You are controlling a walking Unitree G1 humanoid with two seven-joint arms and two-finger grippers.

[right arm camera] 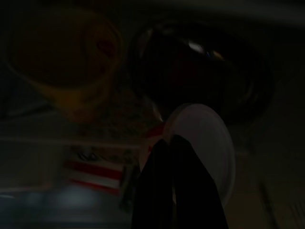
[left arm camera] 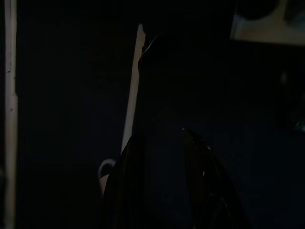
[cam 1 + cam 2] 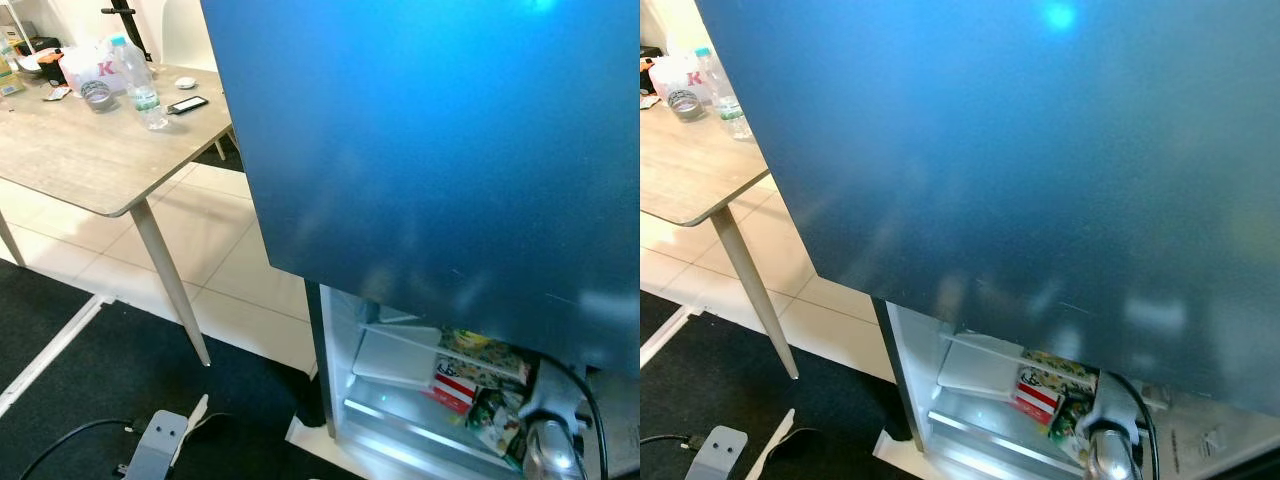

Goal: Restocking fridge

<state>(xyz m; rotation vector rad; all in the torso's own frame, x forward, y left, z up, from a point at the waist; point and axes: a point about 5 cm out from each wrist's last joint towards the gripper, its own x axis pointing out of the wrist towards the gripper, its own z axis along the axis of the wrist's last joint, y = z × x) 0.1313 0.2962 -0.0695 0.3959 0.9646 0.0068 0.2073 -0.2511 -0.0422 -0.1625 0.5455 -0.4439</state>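
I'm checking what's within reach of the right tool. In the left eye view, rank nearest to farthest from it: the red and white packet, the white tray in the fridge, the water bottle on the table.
1. Red and white packet, on the fridge shelf just left of the right arm.
2. White tray, further left on that shelf.
3. Water bottle, far off on the table.

The right arm is showing as a rounded, glossy silver shell, with a black cable looping over its top. The right gripper is showing two long, smooth black fingers tapering together. The left gripper is showing two glossy black fingers in deep shade.
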